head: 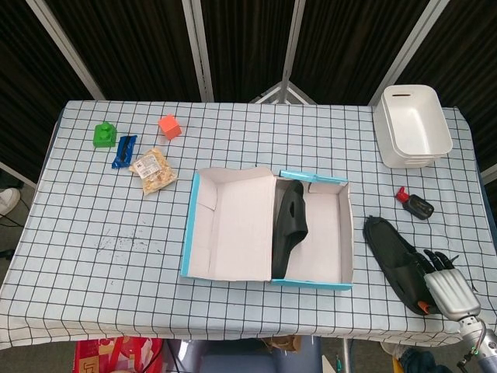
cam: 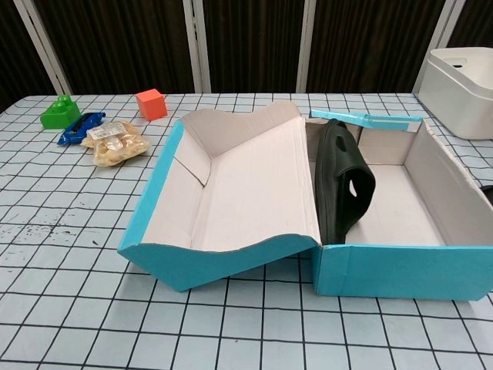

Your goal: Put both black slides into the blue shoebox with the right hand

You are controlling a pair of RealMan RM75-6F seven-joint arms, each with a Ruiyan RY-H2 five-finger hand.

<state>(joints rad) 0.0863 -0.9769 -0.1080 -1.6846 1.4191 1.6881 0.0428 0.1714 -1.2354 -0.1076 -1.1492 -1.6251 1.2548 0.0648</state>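
The blue shoebox (head: 311, 284) (cam: 400, 270) lies open at the table's middle, its lid folded out to the left. One black slide (head: 290, 225) (cam: 341, 181) stands on its side inside, against the box's left wall. The other black slide (head: 392, 252) lies flat on the table to the right of the box. In the head view my right hand (head: 443, 284) is over that slide's near end, its dark fingers (head: 435, 258) spread and pointing away from me, with no grip showing. The chest view does not show it. My left hand appears in neither view.
A white bin (head: 411, 124) (cam: 466, 81) stands at the back right, and a small red and black object (head: 415, 203) lies beside the loose slide. At the back left are an orange cube (head: 169, 126), a green block (head: 104, 134), a blue object (head: 123, 151) and a snack bag (head: 154, 170).
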